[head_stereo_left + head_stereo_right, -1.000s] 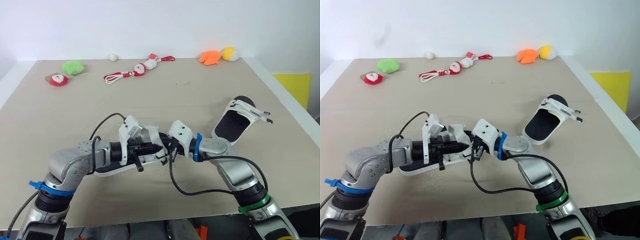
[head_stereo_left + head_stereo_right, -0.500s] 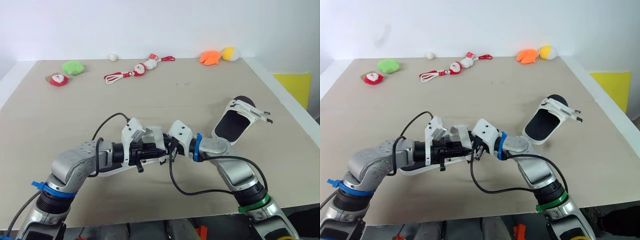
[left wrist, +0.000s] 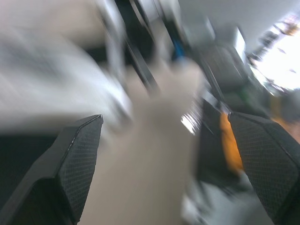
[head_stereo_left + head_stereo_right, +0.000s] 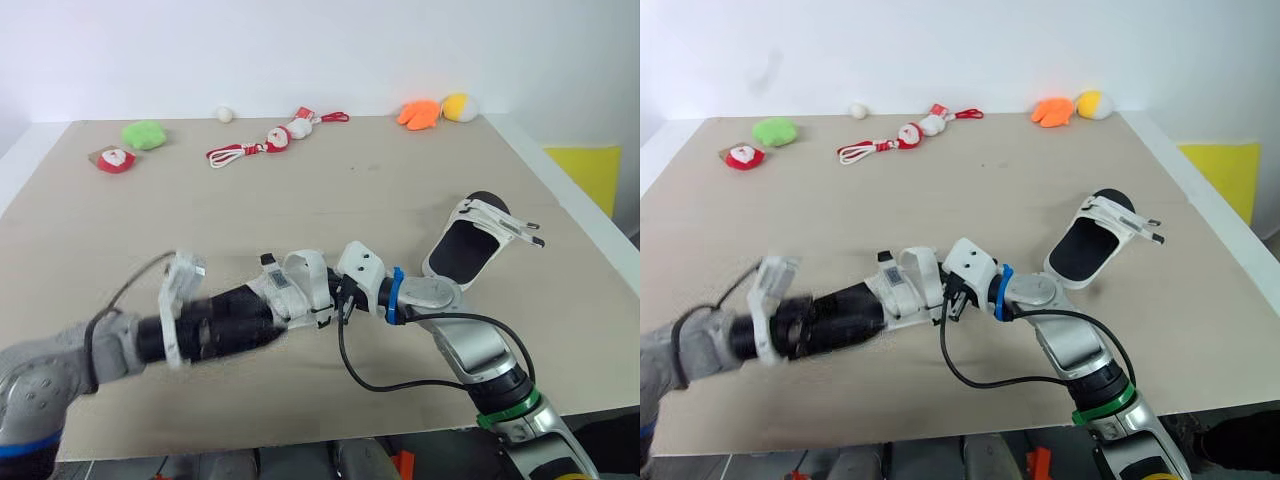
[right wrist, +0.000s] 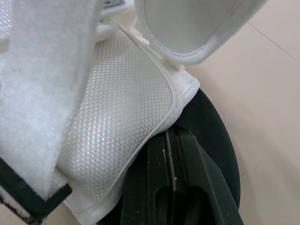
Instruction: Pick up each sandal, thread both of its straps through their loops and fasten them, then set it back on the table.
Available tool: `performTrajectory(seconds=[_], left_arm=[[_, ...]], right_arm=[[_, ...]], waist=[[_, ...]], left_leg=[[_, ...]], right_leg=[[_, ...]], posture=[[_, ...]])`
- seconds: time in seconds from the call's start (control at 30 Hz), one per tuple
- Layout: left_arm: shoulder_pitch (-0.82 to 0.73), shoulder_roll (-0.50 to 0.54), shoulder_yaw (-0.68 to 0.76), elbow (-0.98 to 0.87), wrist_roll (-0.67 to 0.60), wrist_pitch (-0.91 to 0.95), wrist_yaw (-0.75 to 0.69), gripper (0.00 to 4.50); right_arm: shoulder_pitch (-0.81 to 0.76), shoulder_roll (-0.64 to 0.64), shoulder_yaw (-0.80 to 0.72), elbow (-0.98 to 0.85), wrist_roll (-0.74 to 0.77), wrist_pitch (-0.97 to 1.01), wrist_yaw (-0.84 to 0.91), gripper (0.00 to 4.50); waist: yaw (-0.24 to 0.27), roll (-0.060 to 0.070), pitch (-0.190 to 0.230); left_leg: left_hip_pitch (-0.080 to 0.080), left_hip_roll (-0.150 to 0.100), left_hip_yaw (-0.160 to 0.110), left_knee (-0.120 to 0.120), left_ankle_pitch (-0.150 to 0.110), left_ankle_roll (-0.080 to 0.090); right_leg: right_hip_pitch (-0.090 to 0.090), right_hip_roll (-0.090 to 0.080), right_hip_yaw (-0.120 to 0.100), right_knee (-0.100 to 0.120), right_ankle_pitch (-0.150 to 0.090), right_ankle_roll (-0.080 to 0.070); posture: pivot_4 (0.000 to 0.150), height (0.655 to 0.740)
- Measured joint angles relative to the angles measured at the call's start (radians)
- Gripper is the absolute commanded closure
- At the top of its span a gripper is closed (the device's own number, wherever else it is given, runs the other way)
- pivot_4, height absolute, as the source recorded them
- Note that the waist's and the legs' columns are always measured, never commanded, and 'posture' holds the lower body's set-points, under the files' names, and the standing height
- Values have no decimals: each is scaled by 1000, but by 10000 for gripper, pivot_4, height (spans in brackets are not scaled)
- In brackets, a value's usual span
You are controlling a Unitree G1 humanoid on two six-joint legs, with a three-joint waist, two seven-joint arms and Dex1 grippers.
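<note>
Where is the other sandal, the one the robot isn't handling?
In the head views, the other sandal lies on the table's right side near its right edge, just beyond the right arm and right of the handled sandal.

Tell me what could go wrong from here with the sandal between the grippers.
1. The left gripper is open, so only the right gripper holds the near sandal; it may twist or slip.
2. Its strap stands up unfastened and could flop away.
3. The right forearm lies close to the other sandal and might nudge it.
</note>
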Motion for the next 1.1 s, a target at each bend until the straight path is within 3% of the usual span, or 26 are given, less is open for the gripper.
performTrajectory(seconds=[0.1, 0.17, 0.43, 0.8, 0.9, 0.93, 1.0, 1.03, 1.1], left_arm=[[1, -13, -79, -37, 26, -9, 25, 789], [1, -48, -181, -45, 118, -28, 77, 789], [-54, -207, -316, 54, 381, -190, 189, 789], [-81, -261, -354, 99, 431, -220, 169, 789], [-80, -289, -353, 99, 430, -220, 177, 6623], [-80, -295, -352, 99, 430, -220, 180, 11835], [-78, -305, -352, 99, 430, -219, 187, 16521], [-77, -316, -351, 99, 430, -218, 194, 22294], [-73, -327, -351, 100, 429, -217, 200, 29244]], right_arm=[[-2, 1, -1, 2, -1, 3, -2, 45000], [-3, 1, -1, 1, 0, 5, 1, 45000], [1, -2, -2, -16, 0, 18, 5, 45000], [9, -4, -7, -30, -1, 35, -6, 45000], [14, -4, -7, -38, 0, 41, -13, 45000], [13, -4, -7, -38, 0, 41, -13, 45000], [13, -4, -7, -38, 0, 41, -13, 45000], [13, -4, -7, -38, 0, 41, -13, 45000], [13, -4, -7, -38, 0, 41, -13, 45000]], waist=[[3, 0, 0], [6, 0, 0], [7, 0, 0], [12, 0, 0], [12, 0, 0], [12, 0, 0], [12, 0, 0], [12, 0, 0], [12, 0, 0]], left_leg=[[1, -1, 1, 1, 0, 0], [1, -1, 1, 1, 0, 0], [0, -1, 1, 0, 0, 0], [0, -1, 1, 1, 0, 0], [0, -1, 1, 1, 0, 0], [0, -1, 1, 1, 0, 0], [0, -1, 1, 1, 0, 0], [0, -1, 1, 1, 0, 0], [0, -1, 1, 1, 0, 0]], right_leg=[[0, -1, 0, 0, 0, 0], [0, -1, 0, 0, 0, 0], [0, 0, 0, 0, 0, 0], [1, -1, 0, 0, 0, 0], [1, -1, 0, 0, 0, 0], [1, -1, 0, 0, 0, 0], [1, -1, 0, 0, 0, 0], [1, -1, 0, 0, 0, 0], [1, -1, 0, 0, 0, 0]], posture=[[1500, 7400], [1500, 7400], [1500, 7400], [1500, 7400], [1500, 7400], [1500, 7400], [1500, 7400], [1500, 7400], [1500, 7400]])
